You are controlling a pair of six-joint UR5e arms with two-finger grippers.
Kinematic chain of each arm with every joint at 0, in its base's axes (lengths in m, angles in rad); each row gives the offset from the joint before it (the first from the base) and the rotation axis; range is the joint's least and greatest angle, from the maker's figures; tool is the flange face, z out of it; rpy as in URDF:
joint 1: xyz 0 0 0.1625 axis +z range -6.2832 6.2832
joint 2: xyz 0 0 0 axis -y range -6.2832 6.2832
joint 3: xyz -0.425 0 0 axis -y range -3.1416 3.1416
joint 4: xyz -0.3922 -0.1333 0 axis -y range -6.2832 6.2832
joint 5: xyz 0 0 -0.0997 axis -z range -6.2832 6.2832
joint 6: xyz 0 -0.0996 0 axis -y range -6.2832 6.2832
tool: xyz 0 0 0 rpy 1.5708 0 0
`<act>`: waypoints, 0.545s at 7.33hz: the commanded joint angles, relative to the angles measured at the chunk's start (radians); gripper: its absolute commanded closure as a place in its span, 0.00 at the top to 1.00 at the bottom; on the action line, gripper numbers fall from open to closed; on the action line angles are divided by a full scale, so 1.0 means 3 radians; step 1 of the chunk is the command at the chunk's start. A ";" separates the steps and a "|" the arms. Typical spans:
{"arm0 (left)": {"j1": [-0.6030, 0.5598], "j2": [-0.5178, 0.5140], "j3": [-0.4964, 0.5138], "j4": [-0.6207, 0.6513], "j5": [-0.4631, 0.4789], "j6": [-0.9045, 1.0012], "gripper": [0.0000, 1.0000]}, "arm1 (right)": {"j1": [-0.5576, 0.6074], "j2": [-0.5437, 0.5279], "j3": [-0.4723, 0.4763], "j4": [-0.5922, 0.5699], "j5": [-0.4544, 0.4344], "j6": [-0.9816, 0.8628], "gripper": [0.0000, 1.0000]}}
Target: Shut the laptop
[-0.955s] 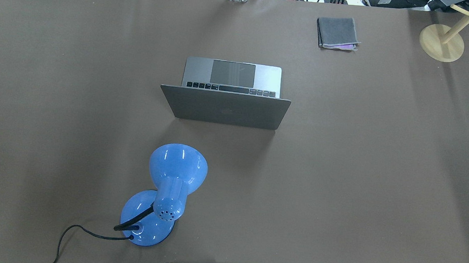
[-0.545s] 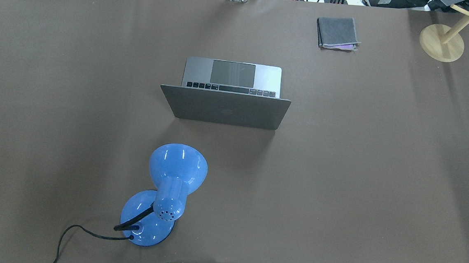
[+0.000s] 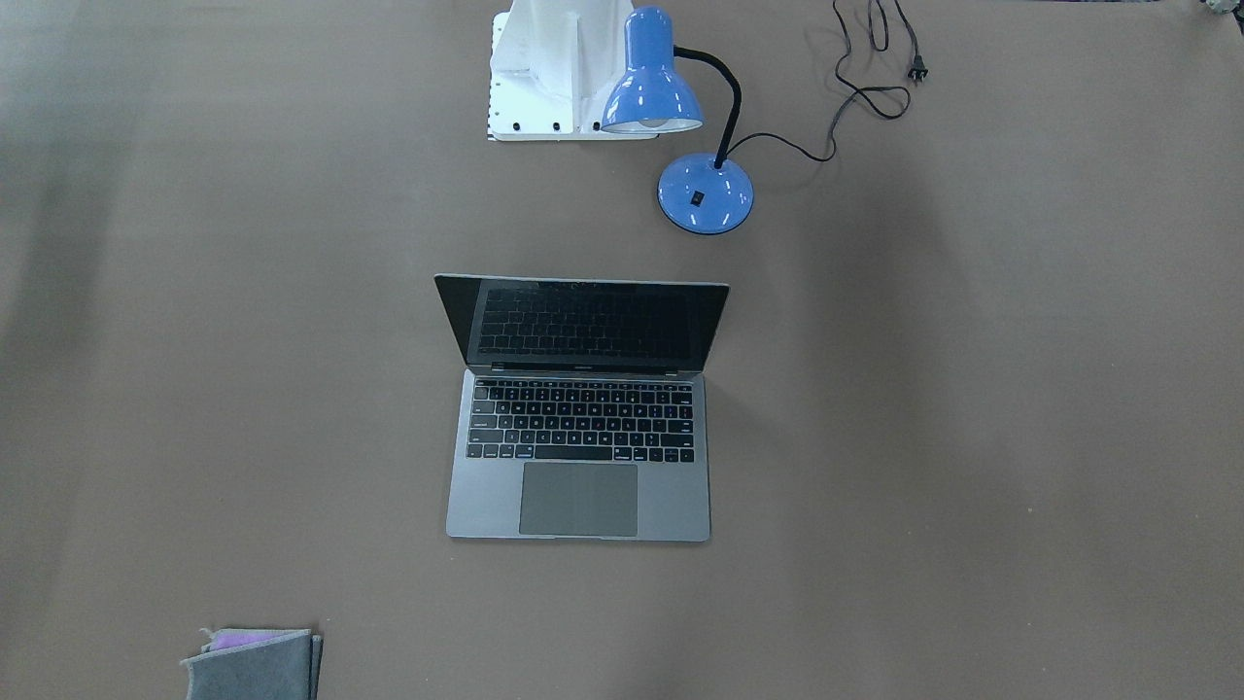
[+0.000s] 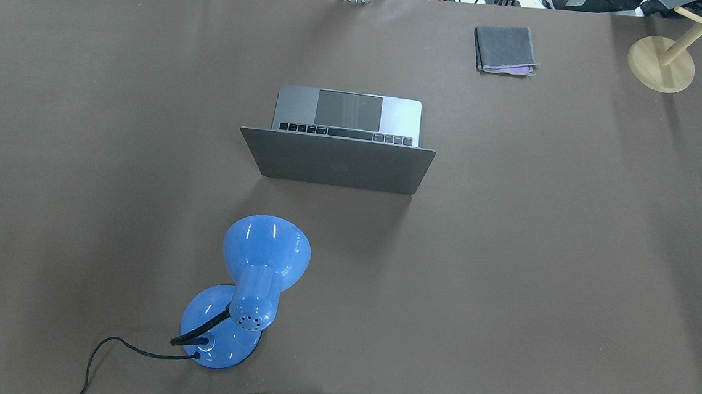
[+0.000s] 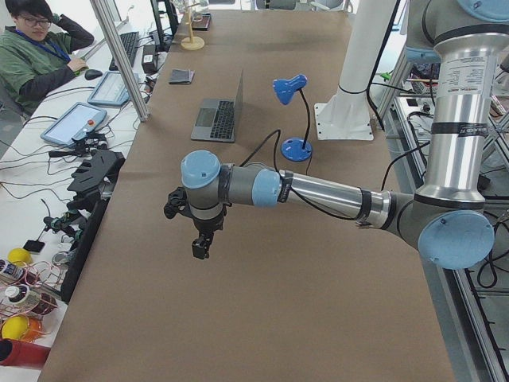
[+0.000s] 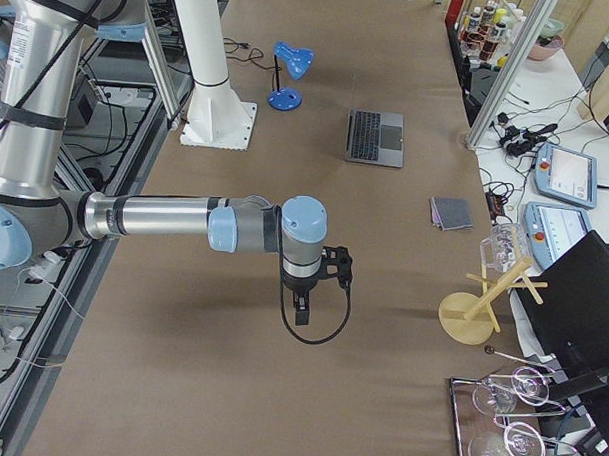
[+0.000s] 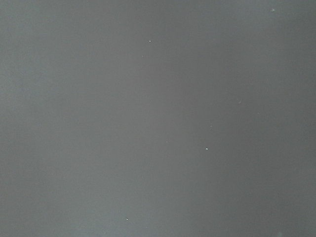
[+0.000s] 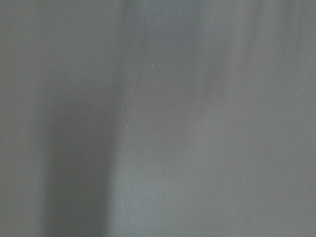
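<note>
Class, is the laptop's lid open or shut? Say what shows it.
Open. The laptop has its lid raised: the dark screen stands behind the exposed keyboard and trackpad.

Grey laptop [image 3: 579, 418] open — lid upright, screen dark, mid-table.

no words or numbers can be read. the laptop [image 4: 337, 153], well apart from the left gripper [image 5: 202, 248] and right gripper [image 6: 301, 313], bears a faint apple logo [image 4: 339, 166] on its lid; marks on the keys [image 3: 581, 420] are too small.
</note>
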 commanded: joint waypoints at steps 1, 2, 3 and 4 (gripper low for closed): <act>-0.0001 -0.0053 -0.0003 0.0003 0.0009 -0.0013 0.98 | 0.0000 -0.0024 0.0024 0.0517 -0.0015 0.0019 1.00; -0.0001 -0.0069 -0.0044 -0.0027 0.0004 -0.0003 0.98 | 0.0000 -0.0019 0.0019 0.0523 -0.0020 0.0024 1.00; -0.0001 -0.0069 -0.0044 -0.0245 0.0004 -0.0008 0.98 | 0.0000 -0.0019 0.0019 0.0523 0.0000 0.0029 1.00; -0.0001 -0.0069 -0.0014 -0.0516 0.0014 -0.0003 0.98 | 0.0000 -0.0024 0.0024 0.0528 0.0026 0.0034 1.00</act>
